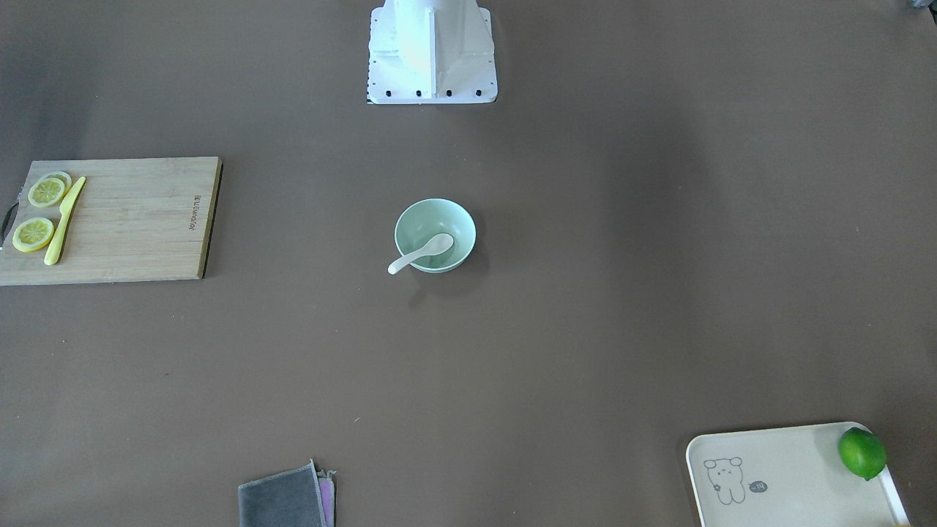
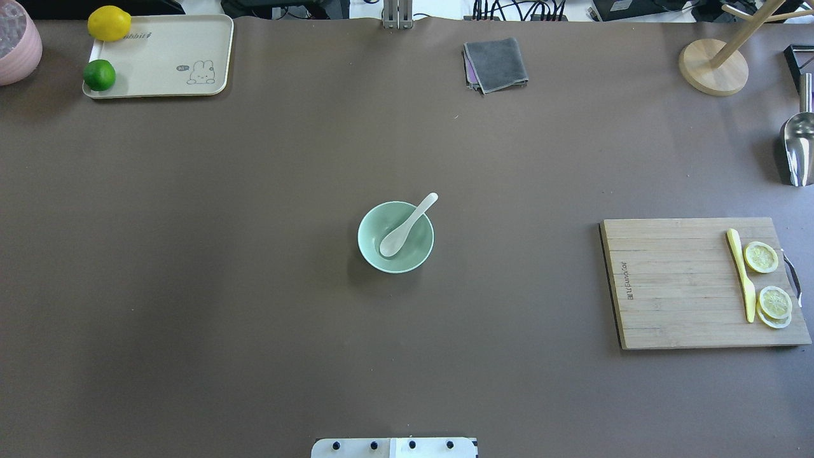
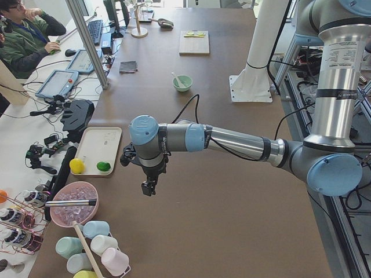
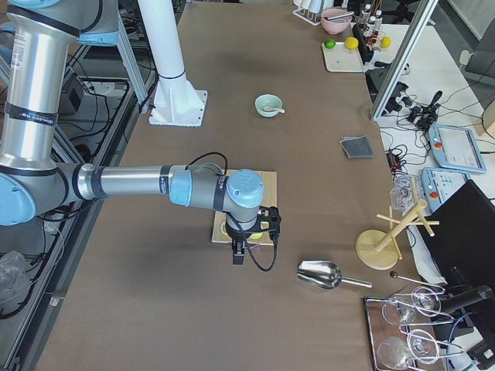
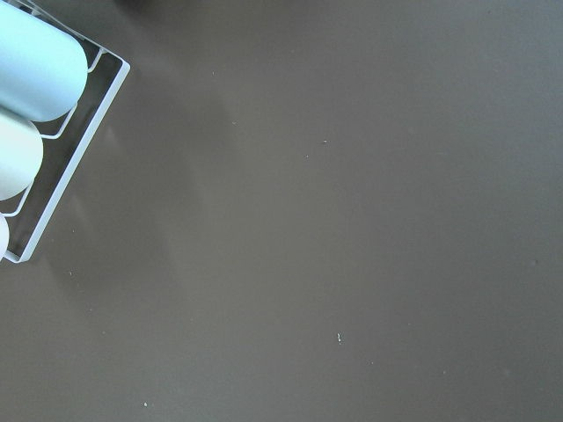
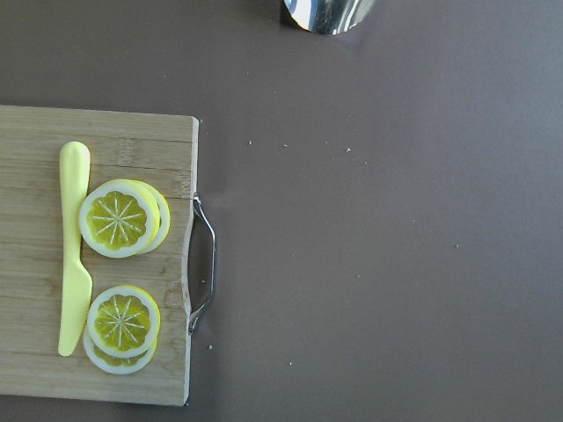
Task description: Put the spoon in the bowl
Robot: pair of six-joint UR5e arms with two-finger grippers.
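spoon (image 2: 407, 226): scoop inside bowl (image 2: 370, 242), handle leaning out over rim | bowl: mid-counter, well apart from every edge | left gripper (image 3: 149, 188): above counter's left end, fingers' state cannot be told | right gripper (image 4: 239, 255): above cutting board (image 2: 674, 283) near right edge, fingers' state cannot be told

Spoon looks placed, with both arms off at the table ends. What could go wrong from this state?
The spoon has its scoop in the bowl, but its handle leans out past the rim; a knock could tip it out. The right gripper hangs by the cutting board's edge, near the metal scoop, so a careless move might strike either.
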